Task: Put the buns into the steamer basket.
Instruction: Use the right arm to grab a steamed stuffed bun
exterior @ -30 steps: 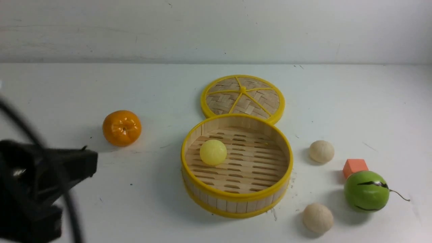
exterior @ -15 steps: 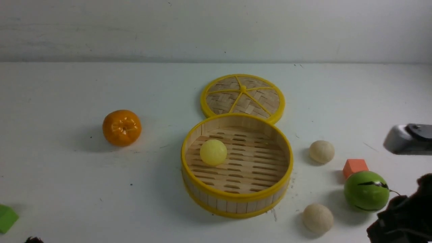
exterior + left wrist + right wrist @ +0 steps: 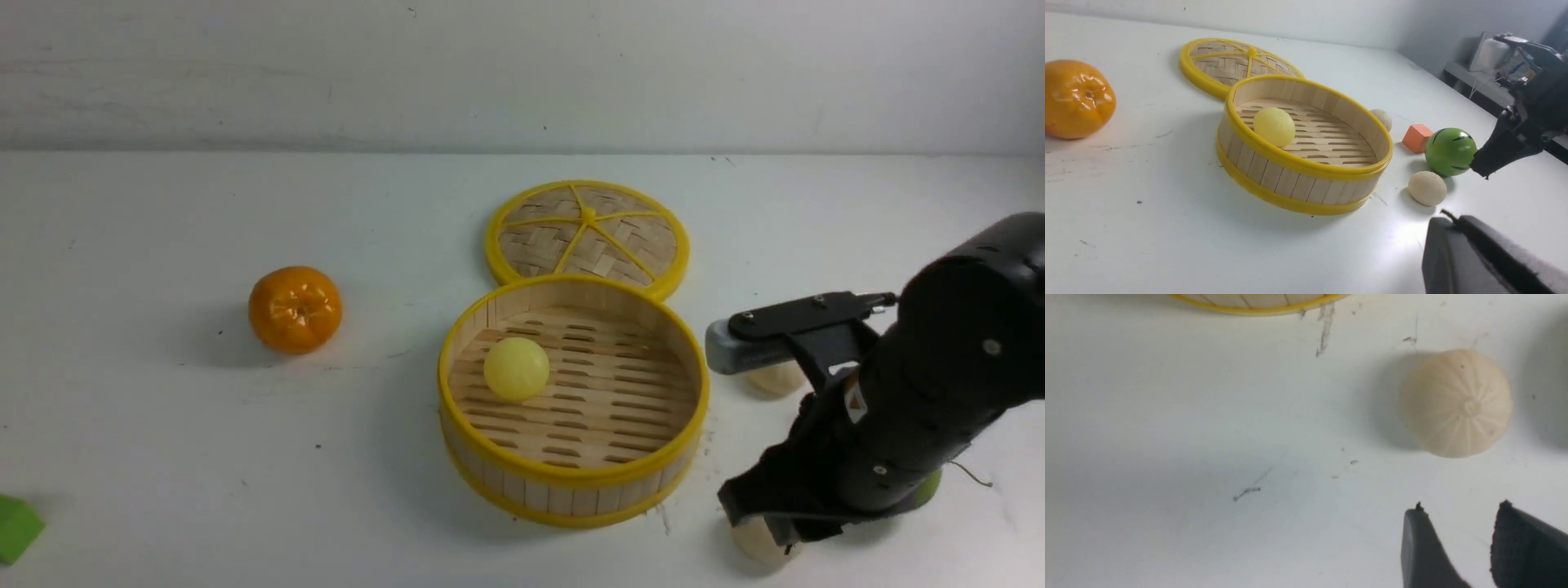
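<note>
- Progress: the near cream bun (image 3: pixel 1455 402) lies on the table (image 3: pixel 163 457) right of the steamer basket (image 3: pixel 571 482), just beside the right gripper (image 3: pixel 1461 504), whose jaws are spread and empty.
- The basket holds only the yellow bun (image 3: pixel 515 368).
- The far cream bun (image 3: pixel 1382 119) also lies outside, so two remain.
- The left wrist view shows both clearly, while the front view half-hides them. The left gripper (image 3: pixel 1453 228) shows one finger; its jaws are shut.
</note>
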Action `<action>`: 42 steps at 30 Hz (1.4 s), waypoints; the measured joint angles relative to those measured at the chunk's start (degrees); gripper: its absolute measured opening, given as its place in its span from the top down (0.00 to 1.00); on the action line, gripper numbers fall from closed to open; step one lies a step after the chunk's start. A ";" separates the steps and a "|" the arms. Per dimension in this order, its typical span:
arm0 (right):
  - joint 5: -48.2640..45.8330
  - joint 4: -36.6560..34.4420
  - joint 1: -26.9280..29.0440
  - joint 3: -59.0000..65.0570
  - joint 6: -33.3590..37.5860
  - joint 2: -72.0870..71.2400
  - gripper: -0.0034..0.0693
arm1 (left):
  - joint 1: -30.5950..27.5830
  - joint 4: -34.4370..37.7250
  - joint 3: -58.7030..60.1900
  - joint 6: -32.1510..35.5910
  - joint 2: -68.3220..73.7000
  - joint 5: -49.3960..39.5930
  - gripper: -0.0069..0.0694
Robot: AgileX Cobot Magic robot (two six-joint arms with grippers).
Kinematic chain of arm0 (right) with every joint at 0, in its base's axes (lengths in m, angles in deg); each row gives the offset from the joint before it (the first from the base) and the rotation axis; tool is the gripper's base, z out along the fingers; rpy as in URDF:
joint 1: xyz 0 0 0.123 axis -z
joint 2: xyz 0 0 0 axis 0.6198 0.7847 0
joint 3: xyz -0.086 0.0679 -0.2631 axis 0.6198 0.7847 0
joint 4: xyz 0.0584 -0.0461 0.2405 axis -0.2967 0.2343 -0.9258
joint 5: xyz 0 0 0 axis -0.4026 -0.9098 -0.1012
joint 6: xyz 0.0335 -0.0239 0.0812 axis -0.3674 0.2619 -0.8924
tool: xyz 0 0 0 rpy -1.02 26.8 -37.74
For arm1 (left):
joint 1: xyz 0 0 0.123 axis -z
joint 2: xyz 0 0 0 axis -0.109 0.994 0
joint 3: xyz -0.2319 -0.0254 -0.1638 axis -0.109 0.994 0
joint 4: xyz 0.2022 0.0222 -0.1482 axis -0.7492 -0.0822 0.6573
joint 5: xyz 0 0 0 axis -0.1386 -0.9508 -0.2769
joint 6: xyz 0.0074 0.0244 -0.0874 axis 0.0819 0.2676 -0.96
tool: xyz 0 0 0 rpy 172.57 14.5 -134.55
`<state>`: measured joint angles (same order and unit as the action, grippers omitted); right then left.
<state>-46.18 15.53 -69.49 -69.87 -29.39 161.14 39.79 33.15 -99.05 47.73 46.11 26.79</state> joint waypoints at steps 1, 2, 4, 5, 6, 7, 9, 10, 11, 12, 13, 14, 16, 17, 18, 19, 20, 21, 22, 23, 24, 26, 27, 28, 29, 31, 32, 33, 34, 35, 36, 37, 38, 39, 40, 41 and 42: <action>0.49 0.58 -0.01 -0.35 0.01 1.39 0.59 | 0.00 0.00 0.00 0.00 0.00 0.00 0.93; 0.93 0.71 -0.01 -0.42 -0.06 1.96 0.59 | 0.00 0.00 0.00 0.00 0.05 0.00 0.93; 1.56 0.68 0.60 -0.47 -0.17 3.34 0.59 | 0.00 0.00 0.00 0.00 0.05 0.00 0.93; 1.92 0.53 1.01 -0.52 -0.20 3.78 0.59 | 0.00 0.00 0.00 0.00 0.05 -0.05 0.93; 2.34 0.00 1.65 -0.59 -0.20 4.38 0.59 | 0.00 0.00 0.00 0.00 0.05 -0.05 0.93; 2.56 0.00 2.20 -0.68 -0.20 4.80 0.59 | 0.00 0.05 0.00 0.00 0.05 -0.05 0.93; 3.42 -0.36 2.84 -0.85 -0.20 5.33 0.59 | 0.00 0.05 0.00 0.00 0.05 -0.05 0.93; 4.22 -0.62 3.38 -0.91 -0.20 5.78 0.59 | 0.00 0.05 0.00 0.00 0.05 -0.05 0.93; 4.62 -0.76 3.75 -1.08 -0.20 6.19 0.59 | 0.00 0.11 0.00 0.00 0.05 -0.05 0.93; 4.67 -0.90 3.81 -1.12 -0.20 6.28 0.59 | 0.00 0.11 0.00 0.00 0.05 -0.05 0.93; 4.93 -1.02 4.20 -1.40 -0.20 6.92 0.59 | 0.00 0.11 0.00 0.00 0.05 -0.05 0.93; 5.19 -1.18 4.47 -1.55 -0.20 7.42 0.59 | 0.00 0.16 0.00 -0.05 0.05 -0.05 0.93; 5.87 -1.39 4.66 -1.59 -0.20 8.39 0.59 | 0.00 0.16 0.00 -0.05 0.05 -0.05 0.93; 6.27 -1.39 4.72 -1.59 -0.20 8.99 0.59 | 0.00 0.16 0.00 -0.05 0.05 -0.05 0.93; 6.51 -1.39 4.72 -1.64 -0.20 9.56 0.59 | 0.00 0.16 0.00 -0.05 0.05 -0.05 0.93; 6.66 -1.39 4.72 -1.66 -0.20 9.98 0.59 | 0.00 0.16 0.00 -0.05 0.05 -0.05 0.93; 6.72 -1.32 4.72 -1.66 -0.20 10.10 0.59 | 0.00 0.16 0.00 -0.05 0.05 -0.05 0.93; 6.88 -1.11 4.72 -1.70 -0.20 10.85 0.59 | 0.00 0.16 0.00 -0.05 0.05 -0.05 0.93; 6.88 -0.96 4.72 -1.70 -0.20 11.17 0.59 | 0.00 0.16 0.00 -0.05 0.05 -0.05 0.93; 7.04 -0.89 4.72 -1.70 -0.20 11.87 0.59 | 0.00 0.16 0.00 -0.05 0.05 -0.05 0.93; 7.32 -0.73 4.72 -1.70 -0.20 12.19 0.59 | 0.00 0.22 0.00 -0.05 0.05 -0.05 0.93; 7.74 -0.67 4.72 -1.70 -0.20 12.54 0.59 | 0.00 0.22 0.00 -0.05 0.05 -0.05 0.93; 7.93 -0.54 4.72 -1.76 -0.20 12.54 0.59 | 0.00 0.28 0.00 -0.05 0.05 -0.05 0.93; 7.93 -0.54 4.72 -1.76 -0.20 12.54 0.59 | 0.00 0.28 0.00 -0.05 0.05 -0.05 0.93; 7.93 -0.54 4.72 -2.03 -0.20 12.54 0.59 | 0.00 0.41 0.00 -0.05 0.05 -0.05 0.93; 7.87 -0.54 4.72 -2.09 -0.20 12.54 0.59 | 0.00 0.46 0.00 -0.05 0.05 -0.05 0.93; 7.43 -0.54 4.72 -2.38 -0.20 12.54 0.59 | 0.00 0.46 0.00 -0.05 0.05 -0.10 0.93; 7.31 -0.54 4.72 -2.43 -0.20 12.54 0.59 | 0.00 0.46 0.00 -0.05 0.05 -0.10 0.93; 6.23 -0.54 4.77 -2.92 -0.20 12.54 0.59 | 0.00 0.51 0.00 -0.05 0.05 -0.10 0.93; 5.20 -0.60 4.83 -3.29 -0.20 12.54 0.59 | 0.00 0.51 0.00 -0.05 0.05 -0.10 0.93; 4.30 -0.72 4.83 -3.62 -0.20 12.47 0.59 | 0.00 0.51 0.00 -0.05 0.05 -0.10 0.93; 3.71 -0.74 4.83 -3.75 -0.20 12.36 0.59 | 0.00 0.51 0.00 -0.05 0.05 -0.10 0.93; 3.16 -0.74 4.83 -3.76 -0.20 12.15 0.59 | 0.00 0.51 0.00 -0.05 0.05 -0.10 0.93; 2.88 -0.74 4.83 -3.76 -0.20 11.97 0.59 | 0.00 0.51 0.00 -0.05 0.05 -0.10 0.93; 2.71 -0.74 4.83 -3.76 -0.25 11.75 0.59 | 0.00 0.56 0.00 -0.05 0.05 -0.10 0.93; 2.71 -0.74 4.83 -3.76 -0.25 11.71 0.59 | 0.00 0.56 0.00 -0.05 0.05 -0.10 0.93; 2.77 -0.74 4.83 -3.76 -0.25 11.71 0.59 | 0.00 0.56 0.00 -0.05 0.05 -0.10 0.93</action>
<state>-43.41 14.79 -64.66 -73.63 -29.64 172.85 39.79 33.71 -99.05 47.68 46.16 26.69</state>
